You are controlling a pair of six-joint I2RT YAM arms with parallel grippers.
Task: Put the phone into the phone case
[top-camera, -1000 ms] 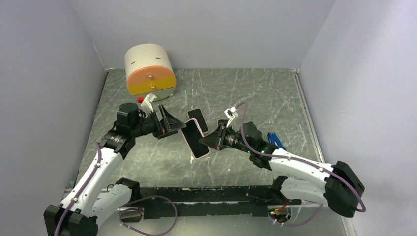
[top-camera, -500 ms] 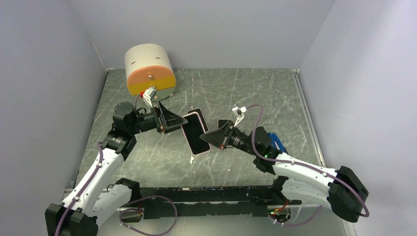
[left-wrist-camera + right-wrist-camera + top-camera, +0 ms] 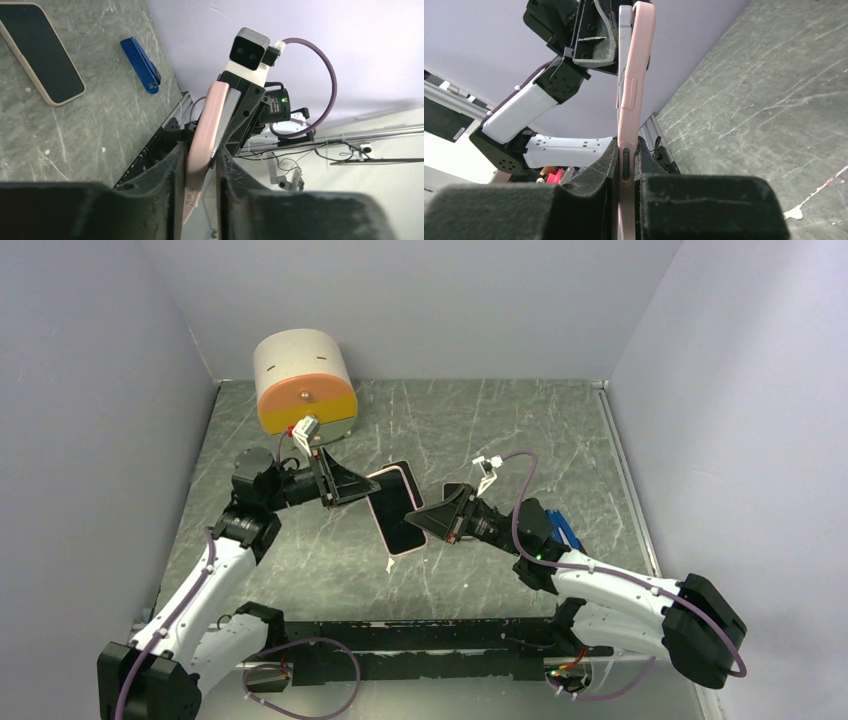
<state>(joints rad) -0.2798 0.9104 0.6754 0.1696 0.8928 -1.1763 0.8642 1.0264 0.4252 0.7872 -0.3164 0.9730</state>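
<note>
Your left arm (image 3: 195,595) and right arm (image 3: 620,590) share one build: white shells on the long links and black housings at the joints, with black blocks at the bottom of the frame. A purple cable (image 3: 205,560) runs along each. The left gripper (image 3: 375,487) and right gripper (image 3: 412,520) are black wedges with matte jaws. In the left wrist view, upper centre, you'll find a green light (image 3: 283,100) and a grey-and-white camera (image 3: 248,47).
</note>
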